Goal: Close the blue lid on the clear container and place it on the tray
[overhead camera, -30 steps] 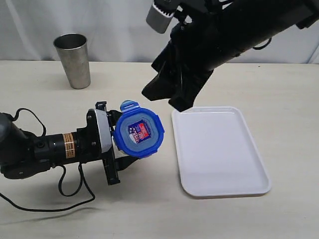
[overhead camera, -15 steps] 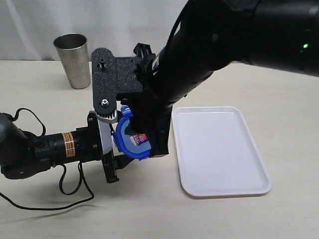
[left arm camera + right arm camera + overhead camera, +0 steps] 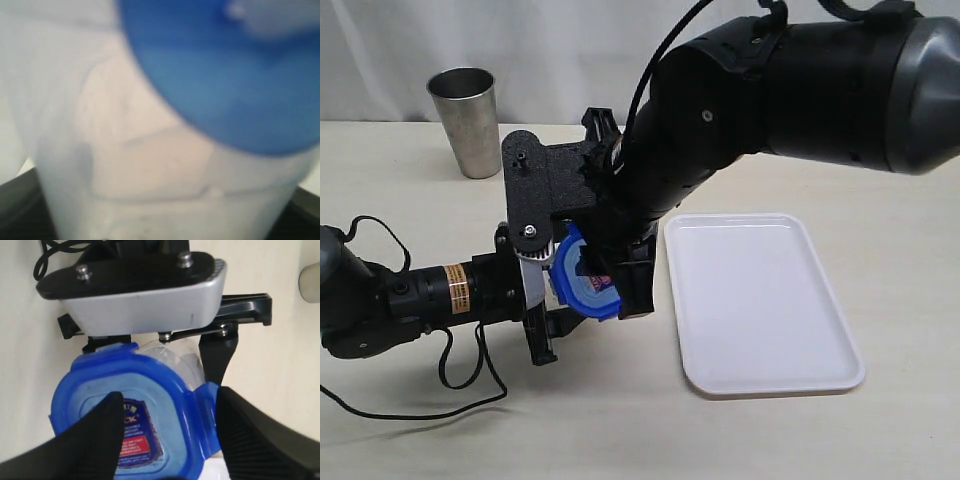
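My left gripper [image 3: 542,292] lies low over the table and is shut on the clear container [image 3: 150,175], holding it on its side. The container's body fills the blurred left wrist view. The blue lid [image 3: 582,287] sits on the container's mouth and faces the tray; its red-blue sticker shows in the right wrist view. My right gripper [image 3: 169,401] is open right at the blue lid [image 3: 170,390]. One finger lies across the lid's centre and the other stands outside a raised flap [image 3: 207,405]. The white tray [image 3: 760,300] lies flat to the right.
A tapered steel cup [image 3: 467,120] stands at the back left. A black cable [image 3: 450,400] loops on the table under the left arm. The right arm's bulky body [image 3: 770,90] hangs over the table's middle and hides most of the container.
The right arm swung down from above the tray's far corner onto the lid. In the last half second it settled a little lower. The left arm and container stayed put.
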`<state>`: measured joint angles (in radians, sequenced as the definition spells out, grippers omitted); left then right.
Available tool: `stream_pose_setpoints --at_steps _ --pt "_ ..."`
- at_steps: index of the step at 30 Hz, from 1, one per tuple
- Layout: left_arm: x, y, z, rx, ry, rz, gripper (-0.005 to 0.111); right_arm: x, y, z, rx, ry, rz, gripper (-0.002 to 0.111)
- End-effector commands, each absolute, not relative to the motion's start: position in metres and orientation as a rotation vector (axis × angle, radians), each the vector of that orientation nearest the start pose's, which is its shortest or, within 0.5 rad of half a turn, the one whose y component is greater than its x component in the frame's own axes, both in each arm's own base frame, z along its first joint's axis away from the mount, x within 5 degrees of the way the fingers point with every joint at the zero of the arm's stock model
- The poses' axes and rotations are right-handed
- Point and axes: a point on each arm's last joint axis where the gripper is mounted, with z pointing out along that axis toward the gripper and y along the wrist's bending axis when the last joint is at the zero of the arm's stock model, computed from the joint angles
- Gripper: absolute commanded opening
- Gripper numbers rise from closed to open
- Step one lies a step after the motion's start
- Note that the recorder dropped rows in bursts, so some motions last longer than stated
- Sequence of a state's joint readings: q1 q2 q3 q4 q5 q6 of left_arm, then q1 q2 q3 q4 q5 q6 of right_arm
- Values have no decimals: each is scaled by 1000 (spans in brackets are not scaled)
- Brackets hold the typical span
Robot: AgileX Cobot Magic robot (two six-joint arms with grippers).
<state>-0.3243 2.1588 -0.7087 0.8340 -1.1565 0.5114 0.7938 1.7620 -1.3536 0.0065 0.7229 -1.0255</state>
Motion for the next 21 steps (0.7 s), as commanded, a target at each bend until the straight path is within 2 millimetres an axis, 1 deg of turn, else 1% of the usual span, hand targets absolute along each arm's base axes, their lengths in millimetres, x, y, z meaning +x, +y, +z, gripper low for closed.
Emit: stream_pose_setpoints --at_steps 1,4,8,14,18,21 --pt "288 -164 76 1403 1146 -321 0 266 269 235 -2153 1735 -53 52" --pt "288 -164 76 1404 1143 -324 0 266 269 229 -2162 1775 -44 51" --pt "287 -165 78 1398 1121 -341 0 268 272 221 -2161 1788 -33 40" --pt "287 -165 78 1381 1137 -362 0 270 275 213 -2167 1788 -34 39" --pt "287 -165 78 1369 1156 -386 0 270 275 210 -2162 1813 -29 36" --pt "285 -166 78 1389 1140 -400 0 268 274 206 -2194 1840 -24 35"
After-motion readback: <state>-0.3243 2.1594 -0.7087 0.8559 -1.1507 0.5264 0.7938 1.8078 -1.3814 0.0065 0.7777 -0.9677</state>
